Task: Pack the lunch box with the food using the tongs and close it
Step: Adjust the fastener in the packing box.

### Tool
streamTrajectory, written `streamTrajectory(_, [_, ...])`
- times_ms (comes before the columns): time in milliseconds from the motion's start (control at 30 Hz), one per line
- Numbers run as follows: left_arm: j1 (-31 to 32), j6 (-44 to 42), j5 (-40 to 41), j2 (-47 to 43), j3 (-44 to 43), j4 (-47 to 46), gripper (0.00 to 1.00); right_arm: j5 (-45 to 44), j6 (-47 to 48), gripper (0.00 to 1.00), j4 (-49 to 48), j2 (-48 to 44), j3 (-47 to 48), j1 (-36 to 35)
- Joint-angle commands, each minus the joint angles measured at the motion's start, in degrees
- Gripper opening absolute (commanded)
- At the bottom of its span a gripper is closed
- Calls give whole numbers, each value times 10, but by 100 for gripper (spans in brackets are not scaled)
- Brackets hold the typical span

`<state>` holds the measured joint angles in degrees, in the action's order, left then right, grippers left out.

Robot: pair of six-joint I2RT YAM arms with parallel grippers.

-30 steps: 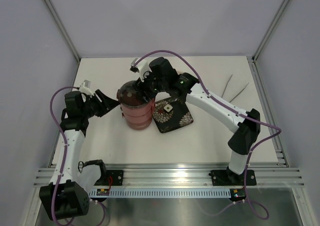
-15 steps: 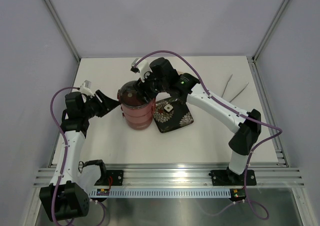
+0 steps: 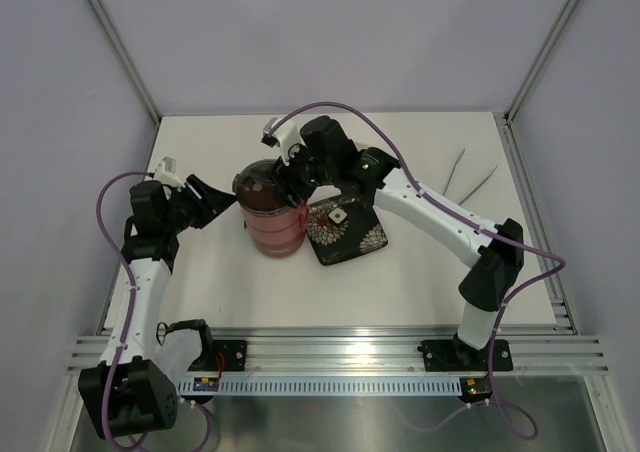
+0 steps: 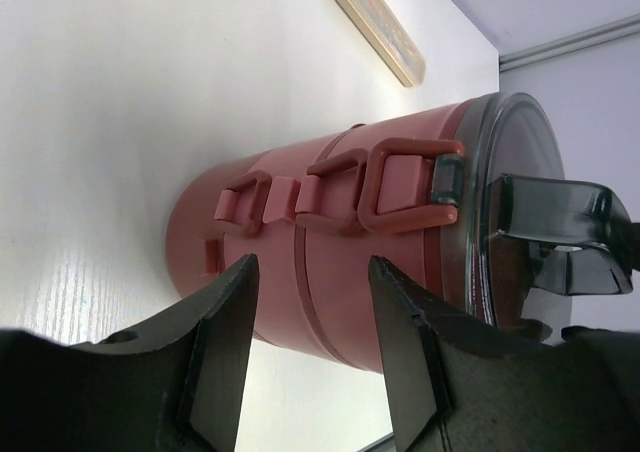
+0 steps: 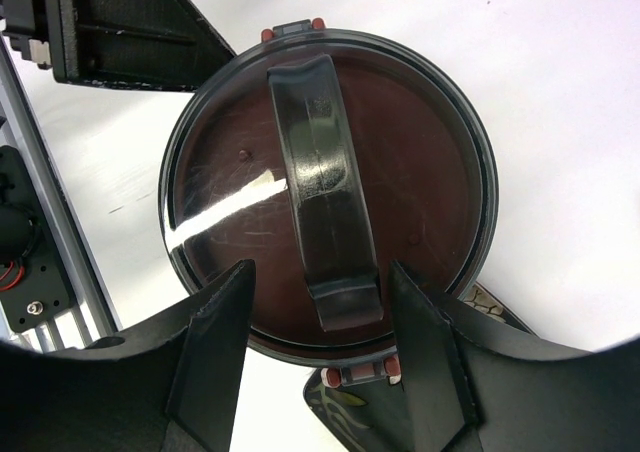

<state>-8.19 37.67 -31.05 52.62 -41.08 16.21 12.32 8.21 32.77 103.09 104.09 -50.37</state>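
Observation:
The lunch box [image 3: 273,227] stands stacked as a dusty-red tower left of the plate, with the grey handled lid [image 5: 325,172] on top. A red side clasp [image 4: 400,177] reaches up to the lid's rim. My left gripper [image 3: 232,202] is open just left of the tower, level with its side wall [image 4: 330,272], and does not touch it. Over the lid hangs my right gripper [image 5: 320,272], also open, its fingers either side of the handle's [image 5: 325,202] near end. The tongs [image 3: 470,177] lie at the back right. No food shows.
A black flower-patterned plate [image 3: 350,237] with a small white square sits right of the tower. A long translucent case [image 4: 375,27] lies beyond the tower in the left wrist view. The metal rail [image 3: 340,352] runs along the near edge.
My left gripper has crept slightly back beside the tower. The right gripper has stayed over the lid.

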Motion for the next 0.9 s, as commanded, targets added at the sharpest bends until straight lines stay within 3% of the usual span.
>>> streamTrajectory(0, [5, 12, 3, 9, 2, -49, 51, 7, 4, 63, 71, -3, -21, -5])
streamTrajectory(867, [5, 13, 45, 56, -4, -60, 49, 5, 5, 62, 74, 3, -14, -6])
